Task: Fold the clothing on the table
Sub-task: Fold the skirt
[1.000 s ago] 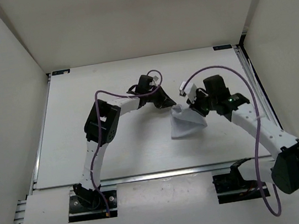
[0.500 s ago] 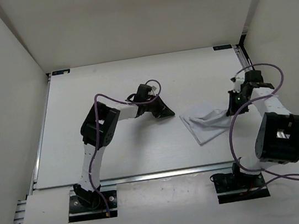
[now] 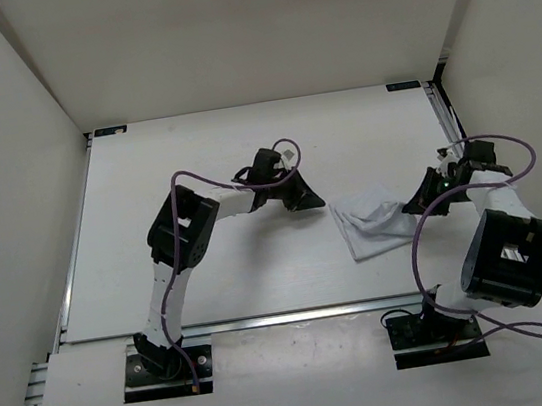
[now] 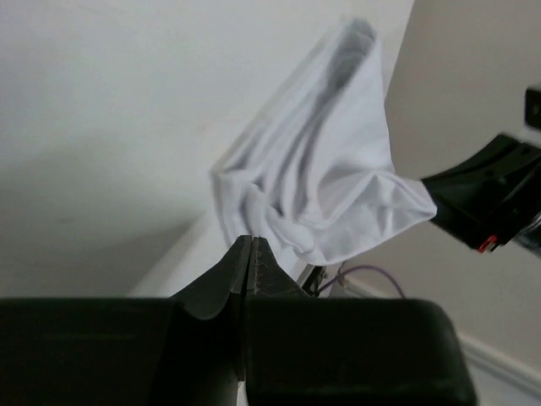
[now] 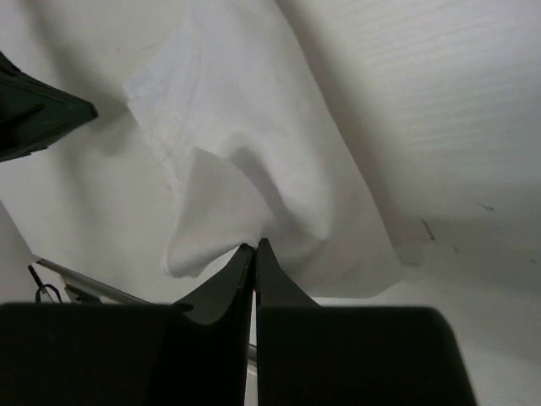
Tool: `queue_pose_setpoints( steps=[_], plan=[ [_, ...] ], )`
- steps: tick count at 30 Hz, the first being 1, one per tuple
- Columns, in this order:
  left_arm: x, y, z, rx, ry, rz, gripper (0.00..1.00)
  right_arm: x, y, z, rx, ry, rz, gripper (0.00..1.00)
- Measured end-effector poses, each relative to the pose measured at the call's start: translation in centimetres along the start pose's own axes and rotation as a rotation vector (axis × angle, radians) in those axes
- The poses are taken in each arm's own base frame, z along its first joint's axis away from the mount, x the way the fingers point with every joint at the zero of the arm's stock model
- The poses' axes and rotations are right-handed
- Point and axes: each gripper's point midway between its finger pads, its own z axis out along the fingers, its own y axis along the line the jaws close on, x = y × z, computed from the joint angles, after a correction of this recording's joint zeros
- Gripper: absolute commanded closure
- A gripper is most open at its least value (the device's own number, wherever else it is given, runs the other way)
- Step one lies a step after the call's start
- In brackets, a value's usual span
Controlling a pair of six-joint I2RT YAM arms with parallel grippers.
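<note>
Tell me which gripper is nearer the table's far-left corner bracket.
Left. The left gripper sits right of the bracket, before the cloth; the right gripper is farther right, beyond the cloth.

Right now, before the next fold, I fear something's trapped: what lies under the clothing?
The clothing lies crumpled on the white table; only tabletop shows around its edges. The patch beneath the fabric is covered, so nothing there can be confirmed.
</note>
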Motion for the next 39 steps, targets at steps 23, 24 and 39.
queue_pose_setpoints(
  steps=[23, 24, 39],
  plan=[
    [11.9, -7.7, -0.5, 0.303, 0.421, 0.058, 1.0, 1.4, 8.6, 0.5, -0.126, -0.032, -0.509, 1.0],
    [12.1, -8.1, -0.7, 0.318, 0.433, 0.06, 1.0, 1.3, 8.4, 0.6, -0.122, -0.031, -0.509, 1.0],
    [16.6, -8.5, -2.6, 0.307, 0.524, 0.024, 1.0, 1.3, 8.9, 1.3, -0.116, -0.031, -0.538, 1.0]
  ],
)
